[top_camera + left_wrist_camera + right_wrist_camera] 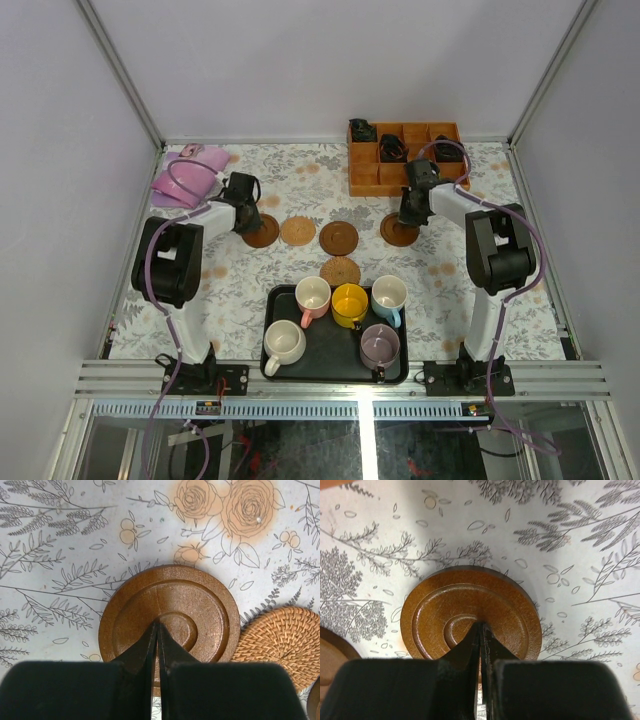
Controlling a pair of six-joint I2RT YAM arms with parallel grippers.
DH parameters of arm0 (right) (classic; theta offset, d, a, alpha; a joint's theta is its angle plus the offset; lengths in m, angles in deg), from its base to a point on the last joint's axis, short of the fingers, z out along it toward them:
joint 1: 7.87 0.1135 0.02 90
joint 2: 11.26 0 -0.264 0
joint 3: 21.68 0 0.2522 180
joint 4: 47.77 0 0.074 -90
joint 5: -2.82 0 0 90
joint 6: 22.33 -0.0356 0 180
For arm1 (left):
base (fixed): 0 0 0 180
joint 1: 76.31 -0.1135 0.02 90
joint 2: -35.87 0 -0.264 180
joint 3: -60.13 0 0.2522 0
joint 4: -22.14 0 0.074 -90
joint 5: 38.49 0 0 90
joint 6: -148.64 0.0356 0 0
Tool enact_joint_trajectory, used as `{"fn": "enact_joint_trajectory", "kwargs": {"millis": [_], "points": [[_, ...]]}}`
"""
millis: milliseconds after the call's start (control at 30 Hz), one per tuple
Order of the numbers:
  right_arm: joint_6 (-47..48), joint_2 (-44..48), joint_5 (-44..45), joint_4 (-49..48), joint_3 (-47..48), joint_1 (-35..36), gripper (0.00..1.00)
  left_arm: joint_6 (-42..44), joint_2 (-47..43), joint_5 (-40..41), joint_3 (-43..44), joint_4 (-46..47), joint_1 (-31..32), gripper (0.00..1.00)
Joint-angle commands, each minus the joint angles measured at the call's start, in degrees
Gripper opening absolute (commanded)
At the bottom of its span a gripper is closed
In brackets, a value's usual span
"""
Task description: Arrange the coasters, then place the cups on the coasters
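Observation:
Five coasters lie on the flowered cloth: a dark one at the left, a woven tan one, a dark one, a dark one at the right, and a woven one nearer the tray. My left gripper is shut, with its tips resting on the centre of the left dark coaster. My right gripper is shut too, tips on the centre of the right dark coaster. The cups stand in a black tray: pink, yellow, light blue, cream, mauve.
An orange wooden compartment box with black coiled items stands at the back right, just behind my right gripper. A pink-purple bundle lies at the back left. The woven coaster sits right beside the left dark one. Metal rails run along the near edge.

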Motion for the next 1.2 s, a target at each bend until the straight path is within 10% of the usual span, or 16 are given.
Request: {"fn": "enact_joint_trajectory", "kwargs": {"millis": [0,1167], "points": [[1.67,-2.83,3.94,2.27,2.11,-1.71,0.00,1.22,1.43,0.49,1.86,0.01,-1.51,0.00],[6.48,7.01,2.09,0.59,2.04,-1.72,0.00,2.13,-7.41,-5.15,0.80,7.45,-2.33,0.00]]}}
